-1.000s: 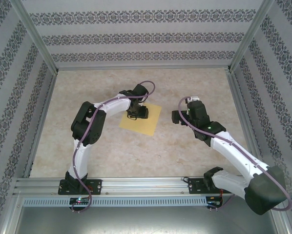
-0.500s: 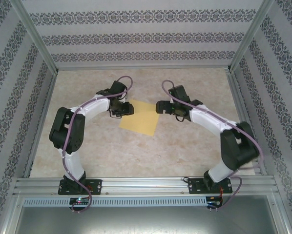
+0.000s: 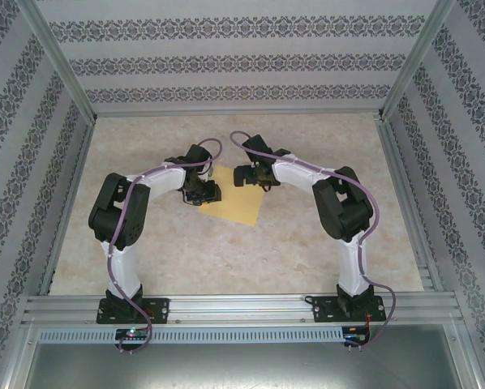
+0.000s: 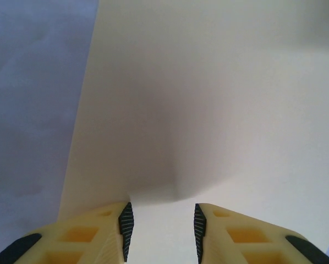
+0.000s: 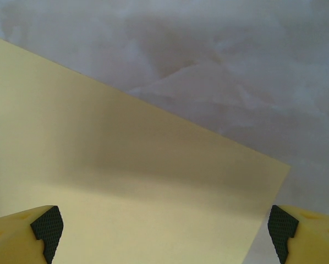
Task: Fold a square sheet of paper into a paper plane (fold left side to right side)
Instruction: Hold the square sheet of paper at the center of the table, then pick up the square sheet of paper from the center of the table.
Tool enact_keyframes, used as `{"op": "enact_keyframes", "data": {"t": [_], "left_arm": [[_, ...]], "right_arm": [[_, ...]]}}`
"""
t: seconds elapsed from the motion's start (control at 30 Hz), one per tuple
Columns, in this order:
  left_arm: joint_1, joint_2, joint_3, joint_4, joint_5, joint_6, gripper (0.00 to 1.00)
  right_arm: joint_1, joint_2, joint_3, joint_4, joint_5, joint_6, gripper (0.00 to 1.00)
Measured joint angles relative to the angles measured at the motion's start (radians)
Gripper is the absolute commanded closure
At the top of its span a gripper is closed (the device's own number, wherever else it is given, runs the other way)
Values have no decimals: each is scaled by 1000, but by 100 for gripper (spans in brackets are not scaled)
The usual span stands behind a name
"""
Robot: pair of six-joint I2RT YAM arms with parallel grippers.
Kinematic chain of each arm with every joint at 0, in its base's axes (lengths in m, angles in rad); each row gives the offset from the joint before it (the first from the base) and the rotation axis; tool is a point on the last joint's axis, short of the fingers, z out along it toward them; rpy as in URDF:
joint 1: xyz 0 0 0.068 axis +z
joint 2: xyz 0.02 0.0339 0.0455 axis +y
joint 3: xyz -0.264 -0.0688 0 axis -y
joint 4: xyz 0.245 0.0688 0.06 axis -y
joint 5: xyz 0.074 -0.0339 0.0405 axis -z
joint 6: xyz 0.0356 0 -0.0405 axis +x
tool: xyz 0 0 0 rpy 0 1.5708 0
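The square sheet of paper (image 3: 238,204) lies flat on the table, plain yellow and set at a slight angle. My left gripper (image 3: 211,194) hangs low over the sheet's left edge. In the left wrist view the left gripper (image 4: 162,226) stands open, the paper (image 4: 208,99) spread under its fingertips (image 4: 125,223). My right gripper (image 3: 242,176) hovers above the sheet's far edge. In the right wrist view the right gripper (image 5: 165,234) is wide open above the paper (image 5: 126,181), with one corner of the sheet near its right fingertip (image 5: 283,225).
The beige marbled table (image 3: 307,235) is bounded by patterned walls on three sides and by an aluminium rail (image 3: 242,306) at the near edge, where both arm bases are bolted. Bare tabletop (image 5: 236,66) lies beyond the paper's far edge.
The right arm has swung left and now reaches over the sheet's far edge. The left gripper has shifted slightly toward the paper's left edge. The sheet has not moved.
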Motion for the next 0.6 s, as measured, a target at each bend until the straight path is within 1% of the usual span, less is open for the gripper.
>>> {"op": "enact_keyframes", "data": {"t": [0.13, 0.43, 0.53, 0.6], "left_arm": [[0, -7, -16, 19, -1, -3, 64], [0, -7, -23, 34, 0, -18, 68], [0, -7, -23, 38, 0, -21, 68], [0, -7, -23, 40, 3, -22, 68]], "right_arm": [[0, 35, 13, -16, 7, 5, 2], [11, 42, 27, -6, -32, 27, 2], [25, 42, 27, 9, -58, 31, 6], [35, 42, 27, 18, -79, 35, 11]]}}
